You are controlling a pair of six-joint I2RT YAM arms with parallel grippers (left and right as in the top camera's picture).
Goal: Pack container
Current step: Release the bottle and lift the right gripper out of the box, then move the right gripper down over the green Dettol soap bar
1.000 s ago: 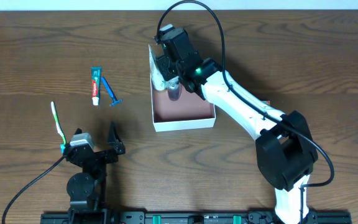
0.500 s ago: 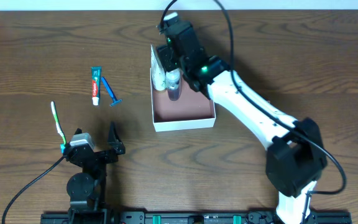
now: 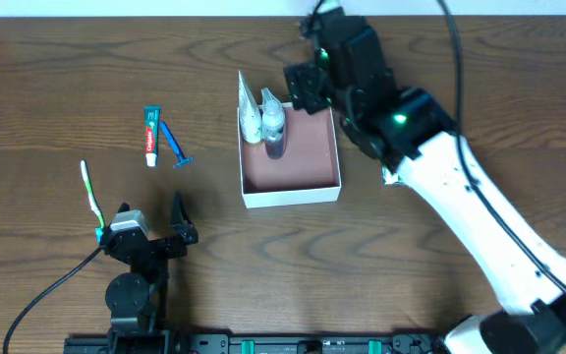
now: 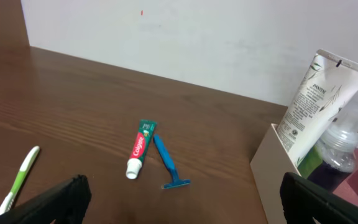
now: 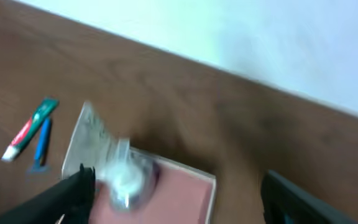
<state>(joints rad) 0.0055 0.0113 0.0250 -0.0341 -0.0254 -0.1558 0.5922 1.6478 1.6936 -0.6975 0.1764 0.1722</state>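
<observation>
The container (image 3: 293,197) is a shallow white-walled box with a reddish-brown floor at mid table. A white tube (image 3: 249,110) and a clear bottle with dark liquid (image 3: 275,133) stand upright in its back left corner. My right gripper (image 3: 308,90) hovers open above the container's back edge, clear of both items. The blurred right wrist view looks down on the bottle (image 5: 126,177) and container (image 5: 191,193), with the right gripper (image 5: 179,202) empty. My left gripper (image 3: 151,224) rests open near the front left. Its wrist view shows the left gripper (image 4: 179,205) empty and the container wall (image 4: 272,168) at right.
A toothpaste tube (image 3: 150,135) and a blue razor (image 3: 176,146) lie side by side left of the container. A green-and-white toothbrush (image 3: 90,193) lies further front left, beside the left arm. A white wall borders the table's far edge.
My right gripper has opened, let go of the bottle and risen back and to the right. The bottle now stands alone beside the tube. The left arm has not moved.
</observation>
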